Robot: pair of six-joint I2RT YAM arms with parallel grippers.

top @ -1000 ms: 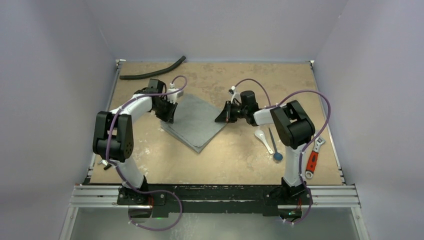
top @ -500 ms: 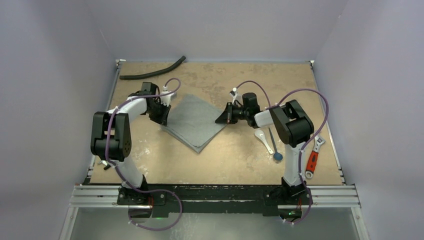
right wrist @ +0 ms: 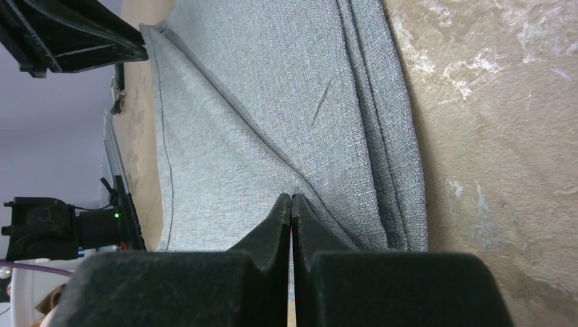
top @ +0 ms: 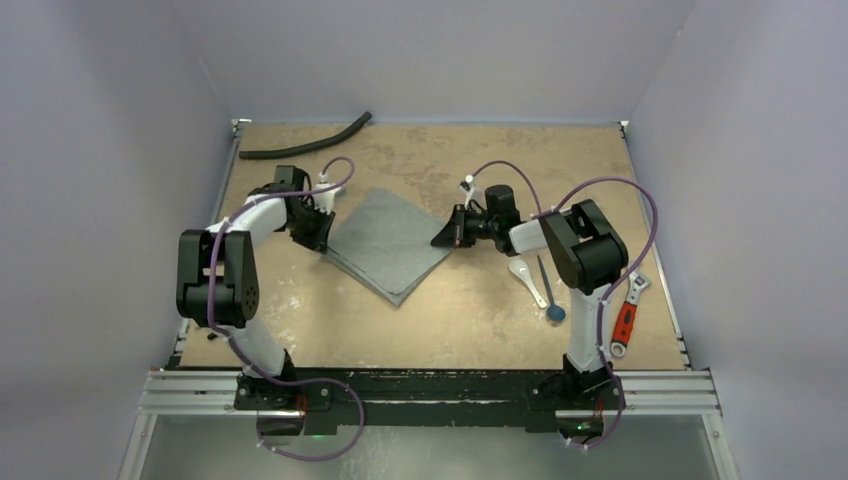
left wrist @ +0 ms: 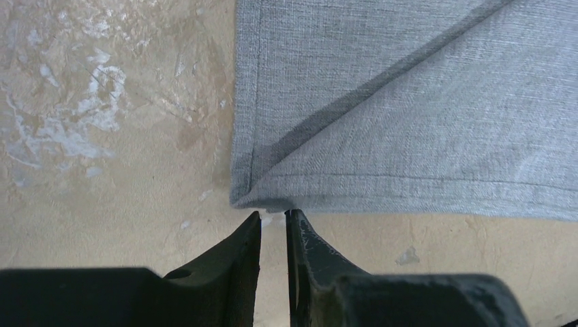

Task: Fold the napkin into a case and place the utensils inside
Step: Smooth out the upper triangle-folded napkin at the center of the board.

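From above, the grey napkin (top: 388, 240) lay flat on the bench (top: 470, 320), about in the middle, turned like a diamond. It was folded, with more than one layer showing along its near edge. The left gripper (top: 322, 240) was low at the napkin's left corner. The right gripper (top: 440, 240) was low at the napkin's right corner. The small white spoon (top: 526, 277) and the dark stick (top: 546, 285) with a round blue end lay side by side on the bench, to the right of the napkin and apart from it. A red wrench (top: 624, 322) lay near the right edge. A long black hose (top: 305, 145) lay at the far left.

In the left wrist view, the left gripper (left wrist: 274, 216) was open just a crack. Its two black tips sat right at the corner of the napkin (left wrist: 409, 102), and no cloth showed in the little gap. One layer of cloth was folded slantwise over another. Bare bench (left wrist: 102, 136) showed to the left.

In the right wrist view, the right gripper (right wrist: 291, 199) was squeezed all the way closed. Its tips rested on the napkin (right wrist: 272, 102), right where a fold line ran. I could not tell if any cloth was pinched. Folded edges were stacked along the napkin's right side, next to the bare bench (right wrist: 491, 102)
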